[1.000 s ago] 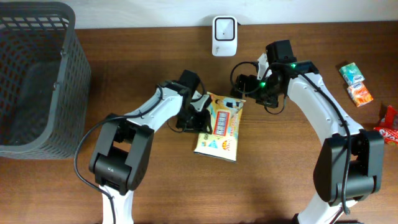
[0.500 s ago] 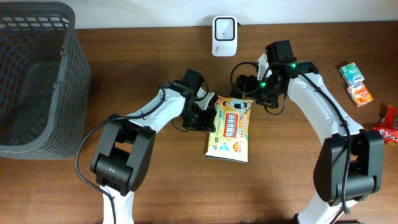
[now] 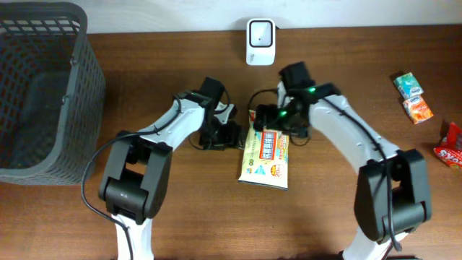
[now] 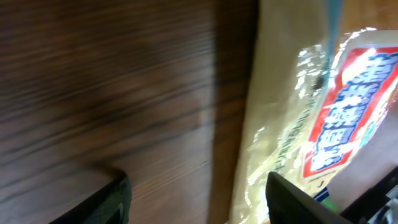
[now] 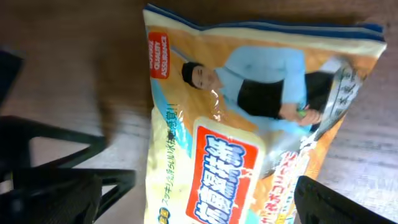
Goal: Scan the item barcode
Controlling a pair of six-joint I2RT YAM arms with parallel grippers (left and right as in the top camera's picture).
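A yellow snack bag [image 3: 266, 159] with a red label lies flat on the wooden table, printed side up; no barcode shows. The white scanner [image 3: 260, 32] stands at the table's back edge. My left gripper [image 3: 231, 136] sits at the bag's left edge, open. In the left wrist view the bag [image 4: 311, 106] reaches in between the spread fingers of that gripper [image 4: 199, 204], and nothing is clamped. My right gripper [image 3: 276, 128] hangs over the bag's top end, wide open. In the right wrist view the bag [image 5: 249, 124] fills the space between that gripper's [image 5: 199, 205] fingers.
A dark mesh basket [image 3: 86, 94] stands at the left of the table. Two small packets [image 3: 413, 96] and a red packet [image 3: 451, 144] lie at the right edge. Cables loop between the two wrists behind the bag.
My left gripper dragged the bag to the right, then opened and let it go. My right arm swung left and down over the bag's top end.
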